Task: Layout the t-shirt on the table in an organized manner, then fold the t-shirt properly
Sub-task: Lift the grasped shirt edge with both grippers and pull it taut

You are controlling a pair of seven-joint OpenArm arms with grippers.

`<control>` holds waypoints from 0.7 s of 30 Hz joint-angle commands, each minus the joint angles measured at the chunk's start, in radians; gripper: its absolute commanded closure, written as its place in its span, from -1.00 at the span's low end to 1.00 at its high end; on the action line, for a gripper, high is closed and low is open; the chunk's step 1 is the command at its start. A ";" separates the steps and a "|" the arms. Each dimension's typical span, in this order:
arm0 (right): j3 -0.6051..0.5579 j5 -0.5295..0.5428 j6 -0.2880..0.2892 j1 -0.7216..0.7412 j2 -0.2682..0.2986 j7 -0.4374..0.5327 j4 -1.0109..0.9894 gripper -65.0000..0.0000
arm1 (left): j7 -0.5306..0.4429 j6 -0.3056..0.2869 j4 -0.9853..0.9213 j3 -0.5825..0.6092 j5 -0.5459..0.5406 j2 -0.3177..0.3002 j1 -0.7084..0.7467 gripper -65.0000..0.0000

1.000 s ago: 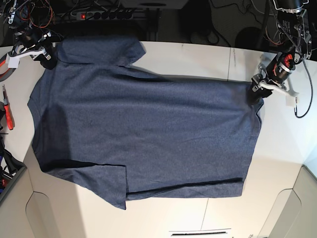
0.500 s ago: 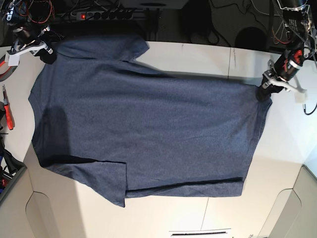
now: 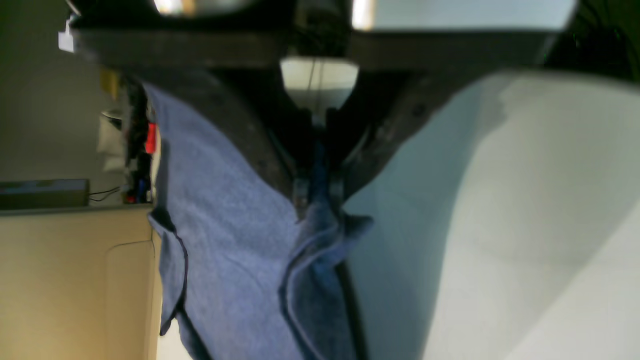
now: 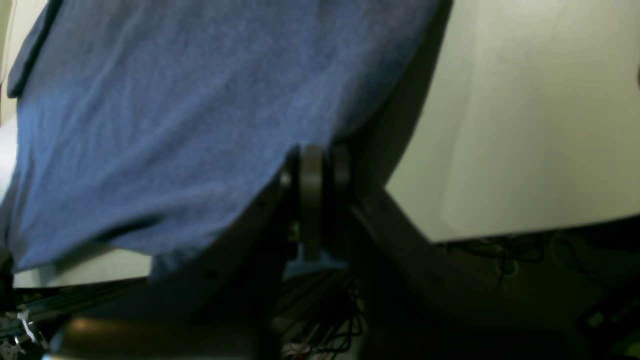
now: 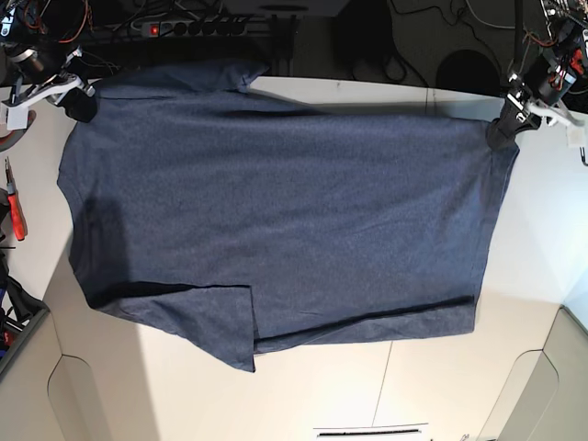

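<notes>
The white table (image 5: 537,248) bears the navy t-shirt (image 5: 276,211) spread flat, with red-handled pliers (image 5: 13,202) beside it.

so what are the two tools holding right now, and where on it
Both hold the t-shirt: the left tool pinches a far hem corner, the right tool the far shoulder edge by the sleeve.

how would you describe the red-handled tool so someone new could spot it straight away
Start from the white table and the big navy t-shirt spread across it. Look past the shirt's sleeve end to the table's edge: the red-handled tool lies there, bright red on the white top.
</notes>
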 commanded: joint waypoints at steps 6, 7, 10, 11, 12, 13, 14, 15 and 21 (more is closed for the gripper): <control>0.006 0.033 0.008 -0.076 0.010 0.009 0.070 1.00 | 0.034 -0.020 0.013 -0.007 -0.056 -0.016 0.013 1.00; 0.006 0.033 0.008 -0.086 0.010 0.009 0.080 1.00 | 0.039 -0.020 0.013 -0.007 -0.056 -0.016 0.013 1.00; 0.006 0.033 0.008 -0.116 0.011 0.009 0.106 1.00 | 0.064 -0.020 0.013 -0.007 -0.058 -0.017 0.013 1.00; 0.006 0.033 0.008 -0.121 0.010 0.008 0.113 1.00 | 0.076 -0.020 0.013 -0.007 -0.066 -0.017 0.013 1.00; 0.006 0.033 0.008 -0.128 0.011 0.008 0.116 1.00 | 0.091 -0.020 0.013 -0.007 -0.080 -0.017 0.013 1.00; 0.006 0.033 0.008 -0.136 0.010 0.008 0.120 1.00 | 0.109 -0.020 0.013 -0.008 -0.096 -0.017 0.013 1.00; 0.006 0.033 0.008 -0.141 0.010 0.005 0.123 1.00 | 0.127 -0.020 0.013 -0.011 -0.111 -0.017 0.013 1.00; 0.005 0.034 0.008 -0.150 0.011 0.003 0.126 1.00 | 0.143 -0.020 0.013 -0.016 -0.128 -0.017 0.013 1.00; 0.005 0.050 0.008 -0.220 0.010 0.000 0.167 1.00 | 0.190 -0.020 0.013 -0.098 -0.185 -0.019 0.022 1.00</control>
